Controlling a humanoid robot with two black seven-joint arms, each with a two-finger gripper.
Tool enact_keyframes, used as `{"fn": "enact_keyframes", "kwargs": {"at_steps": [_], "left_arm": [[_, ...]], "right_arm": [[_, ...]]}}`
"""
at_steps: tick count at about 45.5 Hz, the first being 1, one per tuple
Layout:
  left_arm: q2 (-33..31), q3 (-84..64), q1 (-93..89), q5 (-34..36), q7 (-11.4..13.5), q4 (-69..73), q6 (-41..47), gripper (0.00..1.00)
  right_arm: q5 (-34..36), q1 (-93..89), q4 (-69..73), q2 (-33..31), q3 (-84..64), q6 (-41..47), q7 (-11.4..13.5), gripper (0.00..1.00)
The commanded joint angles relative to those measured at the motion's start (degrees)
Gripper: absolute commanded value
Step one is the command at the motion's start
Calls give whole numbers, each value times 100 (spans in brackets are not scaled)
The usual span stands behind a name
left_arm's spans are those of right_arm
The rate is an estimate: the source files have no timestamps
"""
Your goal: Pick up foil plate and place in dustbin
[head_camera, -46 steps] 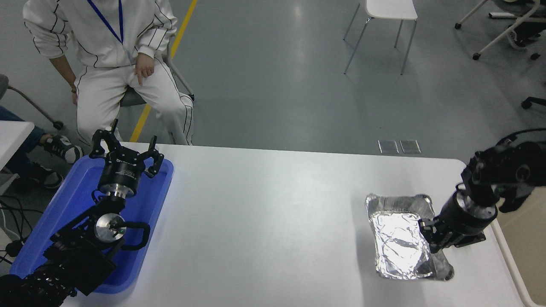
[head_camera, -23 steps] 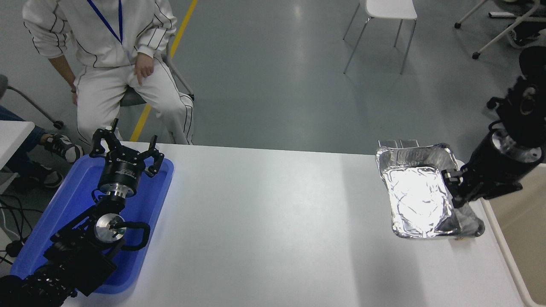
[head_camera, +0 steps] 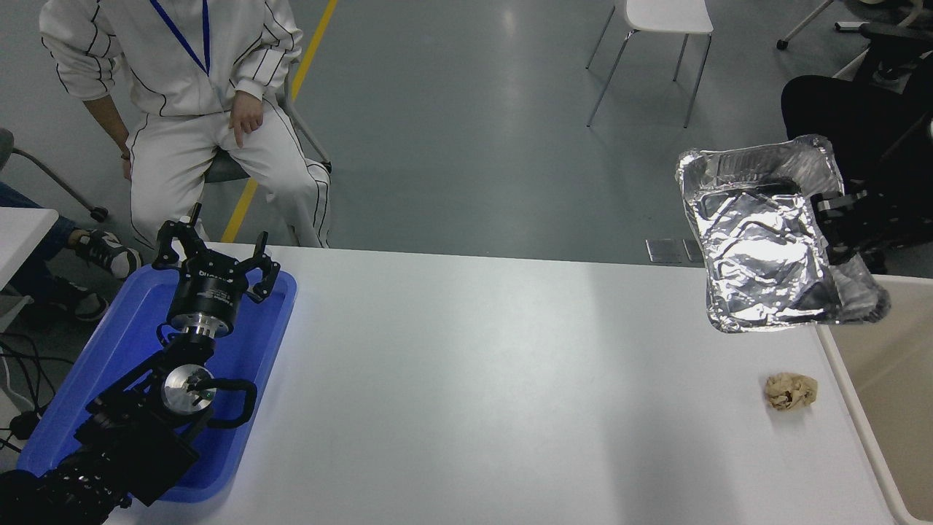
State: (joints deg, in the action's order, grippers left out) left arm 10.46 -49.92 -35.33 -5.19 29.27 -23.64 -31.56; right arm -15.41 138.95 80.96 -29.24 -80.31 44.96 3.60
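The foil plate (head_camera: 765, 244) is being held in the air by the right gripper (head_camera: 838, 219), well above the table (head_camera: 474, 379) and over its far right corner. The plate is being gripped at its right rim, with the claw clamped on that rim (one black finger is being shown inside the tray, and the rest of the gripper is lying against the outer wall). The plate is being tilted, its open face turned toward the camera and its near end hanging lower than the far end. The right arm is being brought in from the right edge of the picture, dark against a dark chair behind it.

The dustbin (head_camera: 875, 408) is being shown only in part at the right edge, beside the table's right side, its pale rim running down toward the lower right corner. The plate's lower right corner is being overlapped with the bin's far end in the picture, though most of the plate is being seen over the table corner and the floor beyond.

A paper ball (head_camera: 791, 391) is lying on the table near the right edge, just beside the bin's rim and below the lifted plate.

The left gripper (head_camera: 215, 266) is being kept parked at the lower left over the blue tray (head_camera: 270, 343), with its fingers spread apart and nothing between them.

A person (head_camera: 193, 95) in white striped clothing is being seated at the far left side of the table, one hand resting on a thigh.
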Motion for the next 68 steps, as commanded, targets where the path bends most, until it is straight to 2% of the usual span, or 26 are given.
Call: {"fn": "enact_keyframes", "kwargs": {"at_steps": [1, 21, 37, 55, 68], "left_arm": [[0, 0, 0, 0, 0, 0, 1, 100], [0, 0, 8, 0, 9, 0, 1, 100], [0, 0, 17, 0, 9, 0, 1, 100], [0, 0, 17, 0, 9, 0, 1, 100], [0, 0, 17, 0, 18, 0, 1, 100]], "right_arm": [[3, 98, -19, -240, -520, 4, 0, 0], [-164, -43, -142, -1285, -2278, 4, 35, 0], [-1236, -52, -467, -2806, -2472, 4, 44, 0], [-1360, -438, -977, -3149, -2297, 4, 44, 0], [-1334, -1228, -2057, -3387, -1516, 4, 44, 0]]}}
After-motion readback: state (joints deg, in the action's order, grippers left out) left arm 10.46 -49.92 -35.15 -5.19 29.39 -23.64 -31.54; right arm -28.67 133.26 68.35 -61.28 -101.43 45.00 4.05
